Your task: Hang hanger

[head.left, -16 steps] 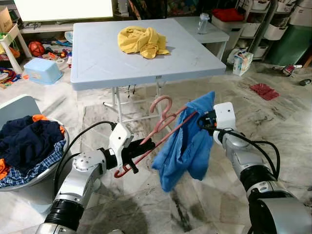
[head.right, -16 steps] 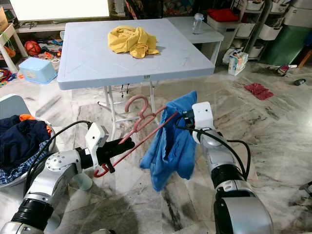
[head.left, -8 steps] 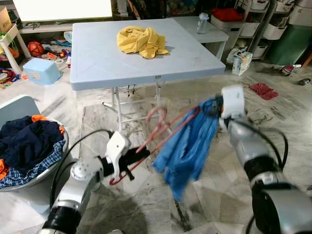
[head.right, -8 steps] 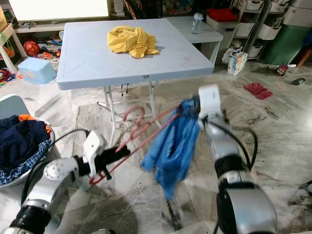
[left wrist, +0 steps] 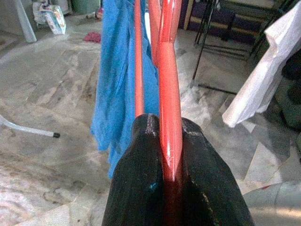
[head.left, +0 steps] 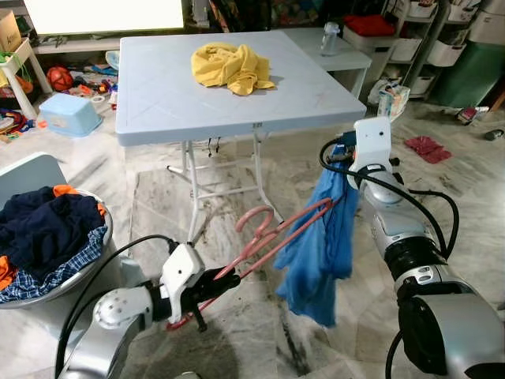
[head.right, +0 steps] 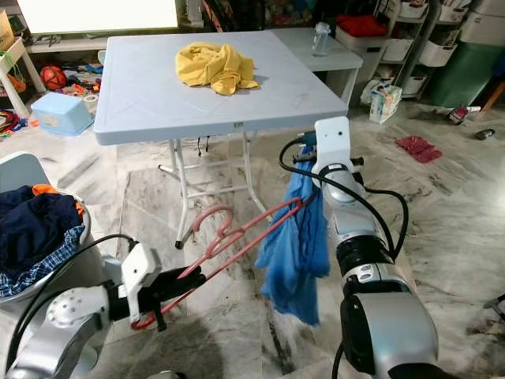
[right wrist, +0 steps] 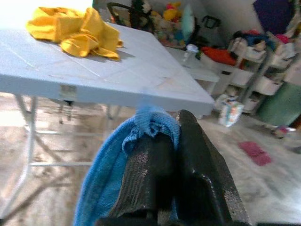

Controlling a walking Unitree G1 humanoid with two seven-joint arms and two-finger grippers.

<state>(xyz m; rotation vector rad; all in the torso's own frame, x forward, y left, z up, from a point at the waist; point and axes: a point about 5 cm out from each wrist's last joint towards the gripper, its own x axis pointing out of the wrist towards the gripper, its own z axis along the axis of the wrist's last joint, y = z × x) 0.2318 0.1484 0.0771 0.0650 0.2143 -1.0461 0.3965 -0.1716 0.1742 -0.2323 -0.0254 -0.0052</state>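
Left claw (head.left: 207,286) low in front, clenched on red hanger (head.left: 272,234); hanger slants up toward blue shirt (head.left: 322,237). Right claw (right wrist: 171,141) higher, pinching shirt top; shirt hangs free above floor. Laundry basket (head.left: 71,272) at left. Beyond: desk (head.left: 158,95) bearing yellow cloth (head.left: 229,65).

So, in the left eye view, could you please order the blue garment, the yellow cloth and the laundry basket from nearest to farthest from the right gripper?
1. Blue garment, held in the right gripper.
2. Yellow cloth, on the table beyond.
3. Laundry basket, far on the robot's left.
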